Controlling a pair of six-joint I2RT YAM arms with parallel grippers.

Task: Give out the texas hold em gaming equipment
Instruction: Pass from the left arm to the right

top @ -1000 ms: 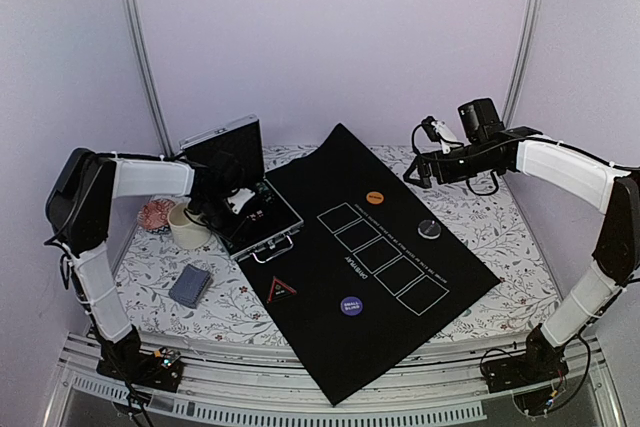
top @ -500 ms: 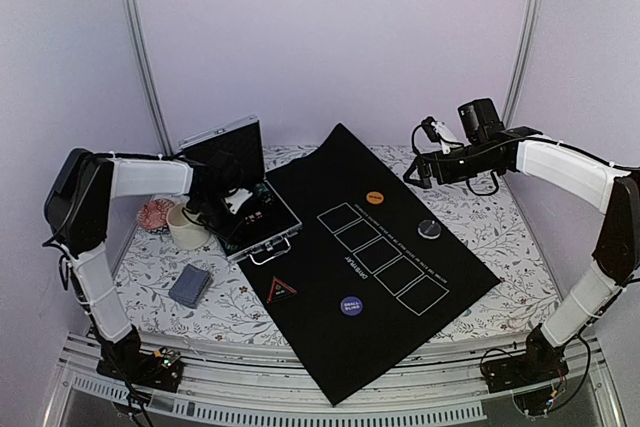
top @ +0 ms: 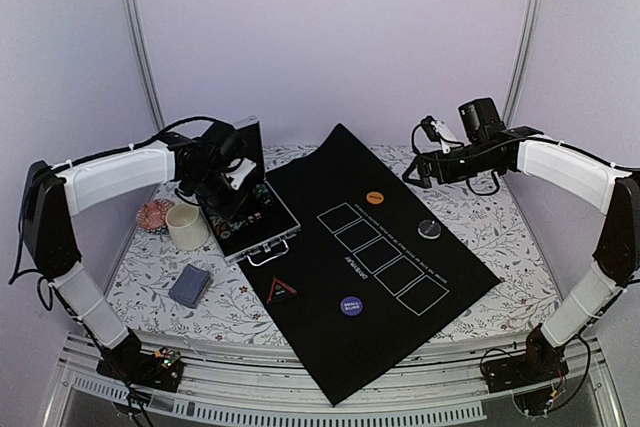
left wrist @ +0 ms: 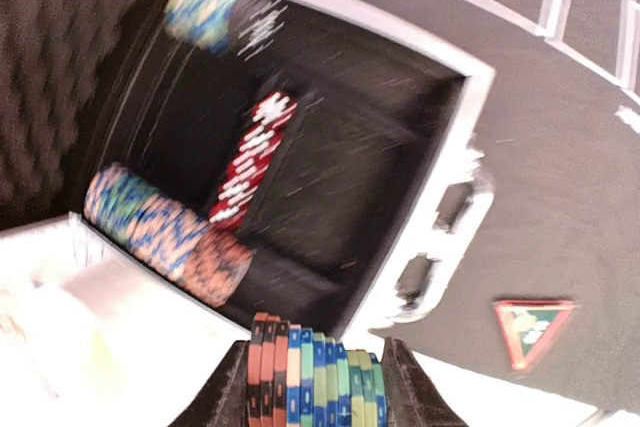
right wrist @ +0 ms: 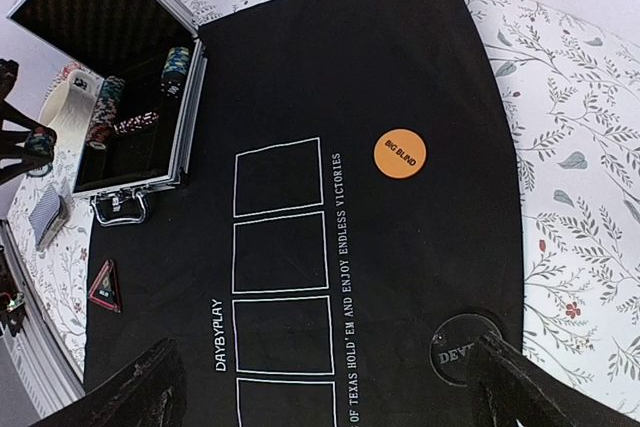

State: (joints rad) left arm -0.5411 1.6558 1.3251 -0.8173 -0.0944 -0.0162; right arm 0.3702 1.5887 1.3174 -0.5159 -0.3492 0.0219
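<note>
Left of the silver case (top: 290, 217) sit a cup (top: 187, 226) and card deck (top: 190, 286).

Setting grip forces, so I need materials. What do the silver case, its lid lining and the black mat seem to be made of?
Silver case: probably aluminium, going by its bright, pale metallic rim. Lid lining: black foam, with a bumpy egg-crate surface. Black mat: likely felt or thin cloth, matte, lying flat, white print; exact fabric unclear.

Top camera overlooks the whole surface (top: 500, 219) from behind. Left wrist sits close over the case (left wrist: 350, 197); right wrist, higher, also shows case and mat (right wrist: 400, 57).
</note>
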